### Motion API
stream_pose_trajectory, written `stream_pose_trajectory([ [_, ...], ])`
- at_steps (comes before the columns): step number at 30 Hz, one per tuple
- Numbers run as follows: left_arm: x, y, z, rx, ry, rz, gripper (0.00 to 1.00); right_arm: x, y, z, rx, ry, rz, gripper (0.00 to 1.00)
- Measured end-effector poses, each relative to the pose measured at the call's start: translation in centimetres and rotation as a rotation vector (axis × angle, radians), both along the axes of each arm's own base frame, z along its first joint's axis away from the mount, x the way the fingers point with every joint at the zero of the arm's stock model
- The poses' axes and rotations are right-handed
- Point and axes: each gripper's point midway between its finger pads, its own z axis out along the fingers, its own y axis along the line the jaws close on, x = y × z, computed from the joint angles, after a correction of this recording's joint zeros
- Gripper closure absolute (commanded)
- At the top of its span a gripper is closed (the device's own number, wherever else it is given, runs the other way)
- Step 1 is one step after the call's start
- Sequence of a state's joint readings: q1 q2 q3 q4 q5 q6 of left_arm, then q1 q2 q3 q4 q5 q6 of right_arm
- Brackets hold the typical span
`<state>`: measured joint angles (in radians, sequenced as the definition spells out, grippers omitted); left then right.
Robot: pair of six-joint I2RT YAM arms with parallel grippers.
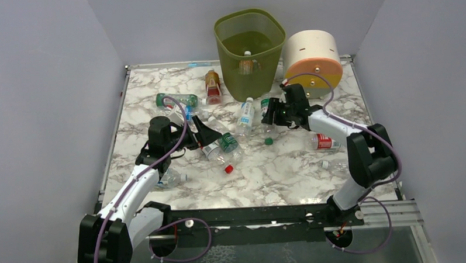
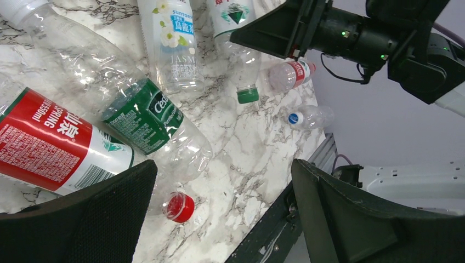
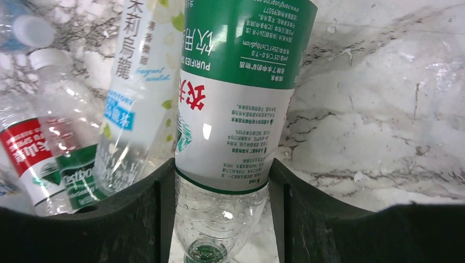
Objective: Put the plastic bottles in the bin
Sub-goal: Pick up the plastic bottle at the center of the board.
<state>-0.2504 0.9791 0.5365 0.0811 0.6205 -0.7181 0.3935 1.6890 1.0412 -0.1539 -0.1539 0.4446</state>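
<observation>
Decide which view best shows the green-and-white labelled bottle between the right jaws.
Right wrist: the green-and-white labelled bottle fills the frame, label sharp. Top external shows it small, partly hidden; left wrist shows its neck end and green cap.

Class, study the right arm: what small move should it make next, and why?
Probably lift the green-labelled bottle off the table: the right gripper has fingers pressed on both its sides, and the bin stands close behind.
</observation>
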Motion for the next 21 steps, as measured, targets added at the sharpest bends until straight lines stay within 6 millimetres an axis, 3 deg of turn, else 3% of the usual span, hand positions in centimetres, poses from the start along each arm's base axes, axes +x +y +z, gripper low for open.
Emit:
stream_pose_trajectory([
  [21, -0.2, 0.0, 1.1, -0.031, -0.039, 0.007, 0.01, -4.5, -1.5, 10.1, 0.067, -0.159, 0.028, 0.51],
])
